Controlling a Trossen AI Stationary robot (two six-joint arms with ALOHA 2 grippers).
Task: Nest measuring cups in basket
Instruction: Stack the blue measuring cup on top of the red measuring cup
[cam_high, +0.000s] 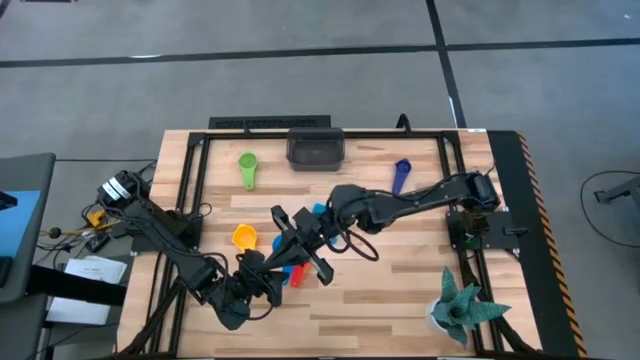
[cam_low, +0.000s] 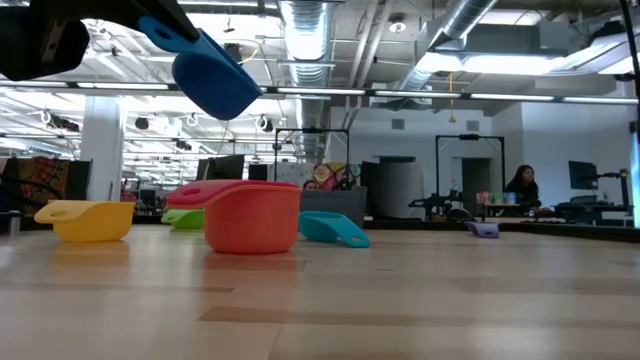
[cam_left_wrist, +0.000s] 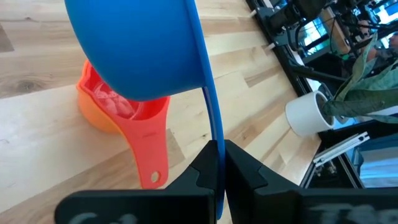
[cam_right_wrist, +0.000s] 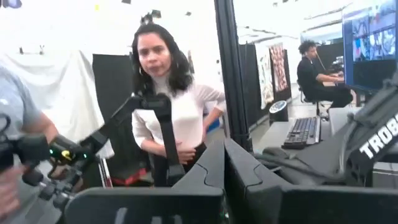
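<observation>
— How many measuring cups can be counted?
— Seven: green (cam_high: 247, 166), yellow (cam_high: 244, 238), royal blue (cam_high: 401, 176), dark blue, light blue (cam_high: 318, 212), the red cup (cam_left_wrist: 134, 118) nested in an orange one (cam_left_wrist: 93, 115).
— And the pincers?
— A blue cup (cam_left_wrist: 143, 43) is pinched by its handle in the left pincer (cam_left_wrist: 216, 163), raised over the table (cam_high: 400, 290). The right pincer (cam_right_wrist: 224, 163) is pressed together, lifted mid-table.
— The basket (cam_high: 315, 148)?
— Nothing is seen inside; it stands at the far edge.

left claw (cam_left_wrist: 216, 163): raised off tabletop, fingers clamped on blue cup handle | right claw (cam_right_wrist: 224, 163): mid-tabletop, fingers pressed together, nothing held, pointing level outward
</observation>
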